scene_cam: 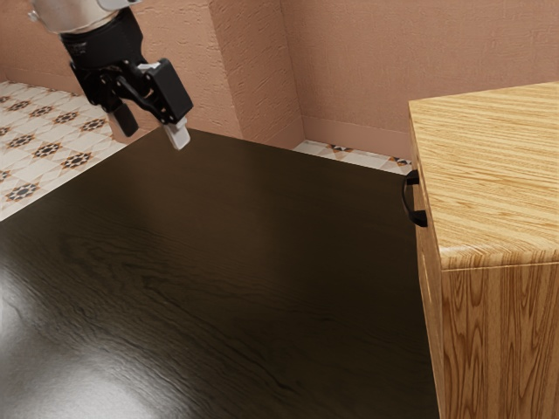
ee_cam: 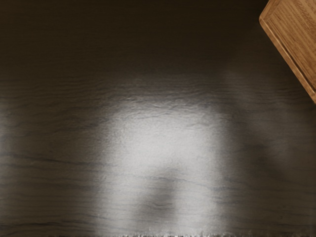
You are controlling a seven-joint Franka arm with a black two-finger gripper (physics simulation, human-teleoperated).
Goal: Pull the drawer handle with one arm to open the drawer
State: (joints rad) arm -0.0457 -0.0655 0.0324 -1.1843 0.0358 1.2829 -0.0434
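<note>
- Dark, glossy wood-grain tabletop (scene_cam: 218,288) lies closest to you, spreading from six o'clock across most of the exterior view.
- At four o'clock, the near corner of the light oak-veneer cabinet (scene_cam: 489,175) rises from that table. Its top runs up toward two o'clock.
- Your target, the small black loop-shaped drawer handle (scene_cam: 408,199), sits at three o'clock. It sticks out of the cabinet's front toward nine o'clock.
- You see the narrow oak drawer front (scene_cam: 426,249) almost edge-on. No gap or offset shows, so judge the drawer as shut.
- Up at ten o'clock, the black two-finger gripper (scene_cam: 150,127) hangs above the table's far edge, well apart from the handle.
- Its jaws are spread wide with nothing between them.
- From the wrist camera you look down on the table's sheen (ee_cam: 148,74), with one corner of the cabinet (ee_cam: 296,39) off to the side. This fits a hand over bare table, not at the drawer.
- Progress, as you should read it: none of the pull is done.
- What is left for you is everything:
  - carry the hand across toward three o'clock;
  - drop it to handle height;
  - set the fingers either side of the loop and close;
  - draw back toward nine o'clock.
</note>
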